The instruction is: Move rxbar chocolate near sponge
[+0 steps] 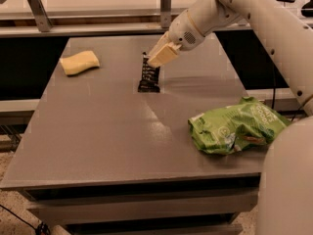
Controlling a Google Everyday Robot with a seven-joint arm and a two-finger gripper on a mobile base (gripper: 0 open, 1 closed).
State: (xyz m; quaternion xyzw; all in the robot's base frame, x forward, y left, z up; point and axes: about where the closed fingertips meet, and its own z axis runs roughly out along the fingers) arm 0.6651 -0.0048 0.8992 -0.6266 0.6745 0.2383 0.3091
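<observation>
One rxbar point(148, 77) stands tilted on the far half of the one table point(98, 146). Its lower end rests on the surface and its upper end is pinched in the one gripper point(157, 59), which reaches in from the right and is clamped on it. One sponge point(79, 62) lies flat toward the far left corner, well apart from the bar. One green bag point(234, 126) lies crumpled at the right edge, nearer the front.
</observation>
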